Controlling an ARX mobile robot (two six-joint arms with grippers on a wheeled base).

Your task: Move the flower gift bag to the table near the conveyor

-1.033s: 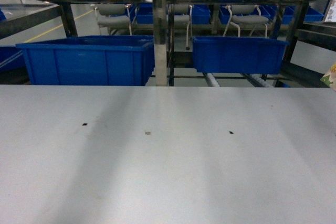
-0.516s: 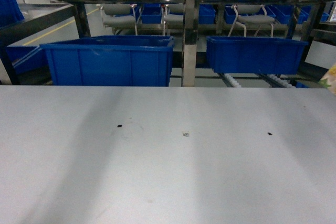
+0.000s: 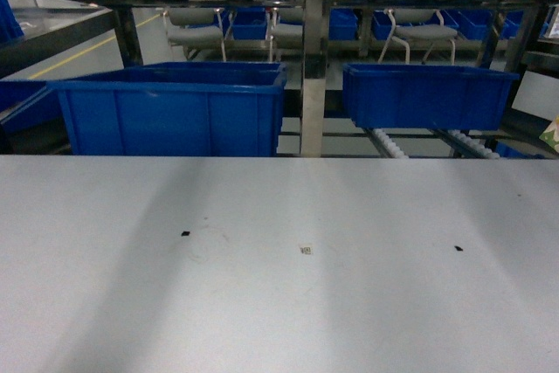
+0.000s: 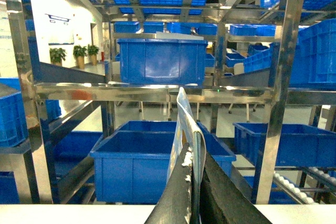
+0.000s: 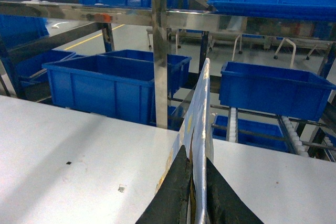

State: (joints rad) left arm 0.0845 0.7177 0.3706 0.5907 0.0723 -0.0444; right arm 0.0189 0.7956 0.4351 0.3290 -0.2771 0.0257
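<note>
warehouse: steel racks (image 4: 157,92), blue bins (image 3: 170,109), roller conveyor (image 3: 389,143)

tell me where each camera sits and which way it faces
Head: on the robot, looking forward and down across the table to blue bins; no body shows.
Left wrist: level toward racks; left gripper pinching the bag.
Right wrist: down over table; right gripper pinching the bag.
Head and right wrist share the conveyor.

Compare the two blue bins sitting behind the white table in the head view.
The left bin is wider and deeper, and reaches down to the table edge; the right bin is shorter and shallower. The right bin sits on the conveyor rollers; what the left bin rests on is hidden. Both are plain blue plastic, open-topped and upright.
</note>
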